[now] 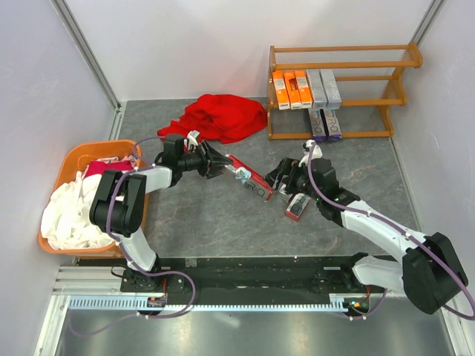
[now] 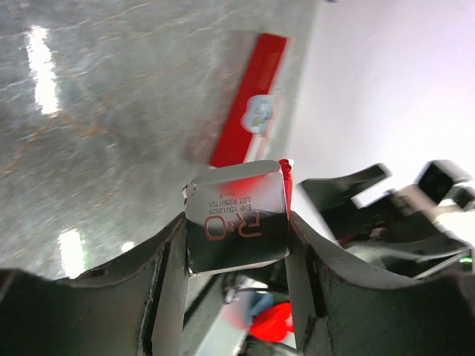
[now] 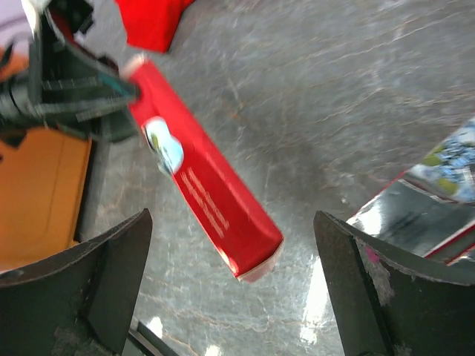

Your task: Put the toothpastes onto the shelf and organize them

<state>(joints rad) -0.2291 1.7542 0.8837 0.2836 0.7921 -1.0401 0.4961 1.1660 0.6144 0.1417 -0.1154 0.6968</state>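
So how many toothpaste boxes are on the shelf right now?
7. Three orange boxes and two silver-grey boxes lie side by side on the shelf's middle tier; two dark boxes are on the bottom tier below the grey ones. Others could be hidden behind the slats.

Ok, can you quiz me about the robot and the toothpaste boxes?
1. True or false: the right jaws stand wide open with nothing between them.
2. How many orange boxes sit on the shelf? A two, B three, C five.
3. Fill in: the left jaws grip one end of a ___ toothpaste box.
Key: 1 true; 2 B; 3 red.
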